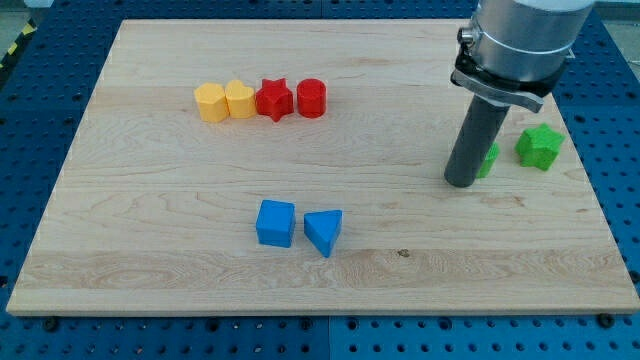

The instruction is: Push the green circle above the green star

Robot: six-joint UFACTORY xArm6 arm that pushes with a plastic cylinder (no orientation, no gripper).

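Green circle (489, 160) sits at 9 o'clock of green star (540, 147), half hidden behind the tip (461, 181), which touches it; rod tool fitted, nothing grasped. Push to 12 o'clock judged outstanding.

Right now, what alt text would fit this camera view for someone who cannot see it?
My tip rests on a wooden board, touching the left side of a half-hidden green circle, with a green star to its right. Yellow and red blocks line the upper left; two blue blocks sit at the bottom centre.

Yellow hexagon (210, 102), yellow block (240, 99), red star (274, 99), red cylinder (311, 98) (one touching row); blue cube (275, 222) beside blue triangle (324, 231).
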